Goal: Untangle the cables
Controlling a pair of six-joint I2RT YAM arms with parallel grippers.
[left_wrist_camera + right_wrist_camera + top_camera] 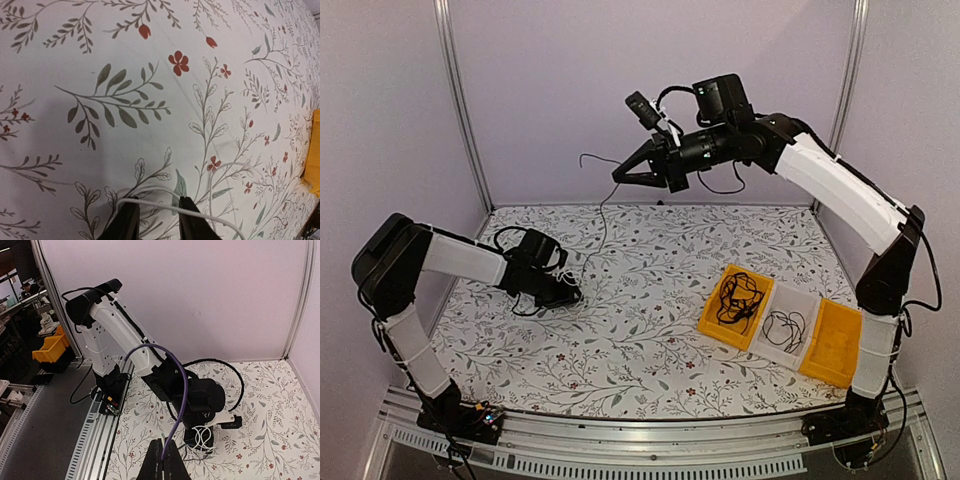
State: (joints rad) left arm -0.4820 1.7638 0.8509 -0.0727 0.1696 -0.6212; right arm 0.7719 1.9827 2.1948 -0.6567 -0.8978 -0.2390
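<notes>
My right pincer (620,177) is up high at the upper centre of the overhead view, clamped on a thin purplish cable (183,390). In its own camera the cable rises from between the closed fingers, arcs upward and curls over to the left. From above, that cable shows as a fine line dropping toward my left pincer (568,292), which sits low over the floral tabletop (650,350) at centre left. The left pincer's camera shows its two fingers (122,225) standing apart at the bottom edge of the frame. A white cable (152,202) lies across the gap between them and trails off to the lower right, not clamped. At the lower right of the overhead view, three bins stand side by side. The first is a yellow bin (715,318) holding tangled black cables (735,297). Beside it is a white bin (800,300) holding a looser black cable (785,328), and last a second yellow bin (835,338).
</notes>
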